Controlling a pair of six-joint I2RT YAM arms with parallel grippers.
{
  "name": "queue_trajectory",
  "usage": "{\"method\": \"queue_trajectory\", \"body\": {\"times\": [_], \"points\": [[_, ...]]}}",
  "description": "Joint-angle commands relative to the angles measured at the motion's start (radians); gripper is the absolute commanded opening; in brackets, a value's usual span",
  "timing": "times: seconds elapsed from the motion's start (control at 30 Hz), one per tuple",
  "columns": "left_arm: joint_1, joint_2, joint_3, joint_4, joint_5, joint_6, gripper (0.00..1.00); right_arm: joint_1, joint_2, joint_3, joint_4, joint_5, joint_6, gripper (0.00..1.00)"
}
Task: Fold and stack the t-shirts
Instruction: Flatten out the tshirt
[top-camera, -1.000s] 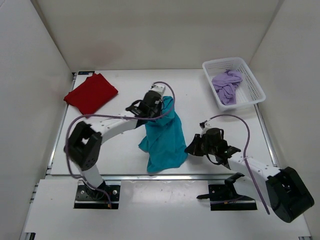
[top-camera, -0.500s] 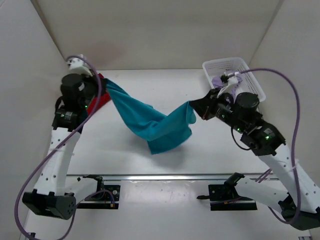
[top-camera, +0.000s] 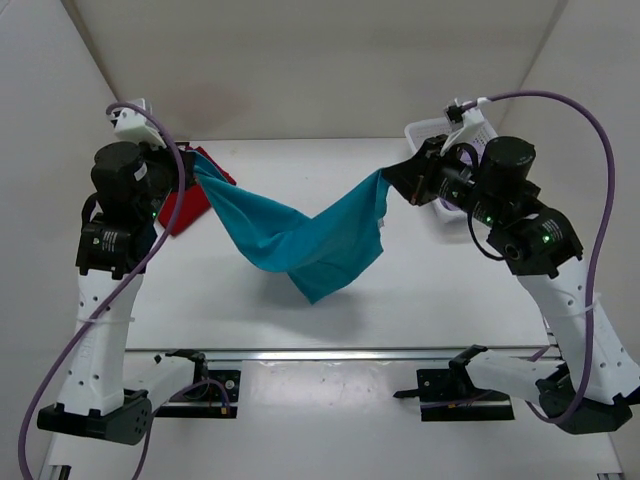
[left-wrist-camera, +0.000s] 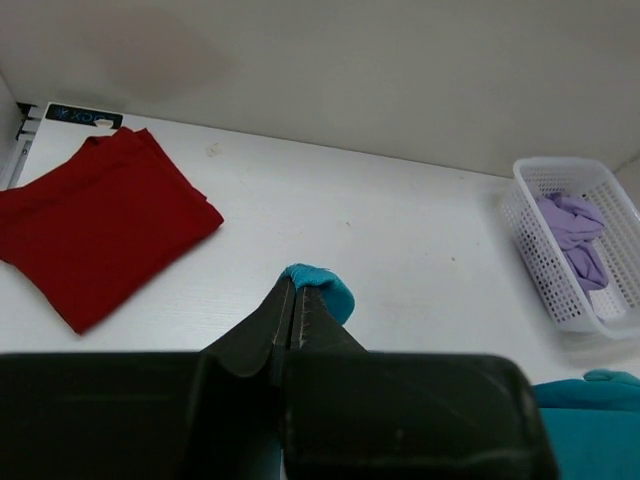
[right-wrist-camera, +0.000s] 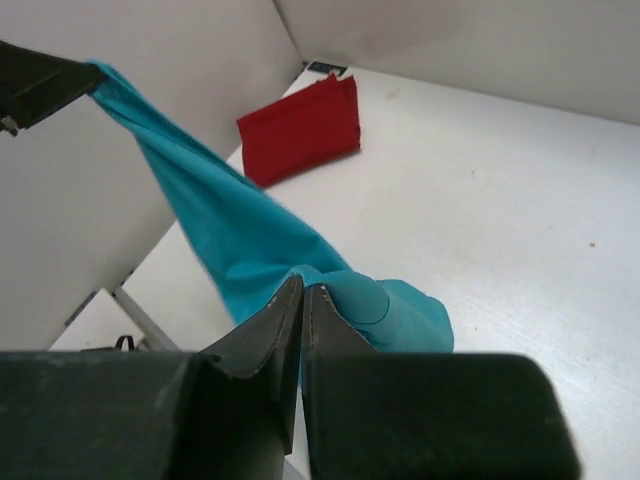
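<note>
Teal t-shirt (top-camera: 300, 235) hangs soft, draped, twisted.

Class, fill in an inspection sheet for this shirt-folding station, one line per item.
surface: white table, lightly specked
job's things: teal-blue cloth t-shirt hangs sagging between both grippers; dark red cloth t-shirt folded, far left; pale lavender cloth t-shirt crumpled, far right
clutter: white plastic mesh basket around the lavender shirt
grippers: left gripper and right gripper each shut on the teal-blue shirt
cables: purple cables loop along both arms
surroundings: plain white walls, three sides
</note>
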Motion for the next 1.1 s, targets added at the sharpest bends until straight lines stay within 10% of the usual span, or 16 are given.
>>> {"method": "queue_trajectory", "body": {"times": [0.0,0.43,0.53,0.6,0.67,0.93,1.07], "points": [[0.047,0.008,-0.051,-0.019,0.067,-0.012,0.03,-0.062,0.018,0.092,-0.019,-0.092,-0.018,0.0],[0.093,-0.063,-0.183,-0.029,0.085,-0.013,0.05,0.438,-0.014,0.255,-0.074,0.291,-0.092,0.0],[0.099,-0.077,-0.232,-0.011,0.077,-0.01,0.06,0.227,-0.019,0.136,0.024,0.16,-0.099,0.03],[0.098,-0.08,-0.267,-0.003,0.078,-0.01,0.06,-0.242,0.004,-0.031,0.119,-0.229,0.036,0.02],[0.108,-0.084,-0.339,0.015,0.1,-0.018,0.06,-0.439,0.055,-0.235,0.417,-0.605,0.182,0.0],[0.091,-0.169,-0.671,0.168,0.166,-0.122,0.06,-0.501,0.516,-0.316,0.697,-0.634,0.19,0.0],[0.091,-0.195,-0.803,0.219,0.181,-0.162,0.07,-0.493,0.766,-0.063,0.557,-0.574,0.14,0.0]]}}
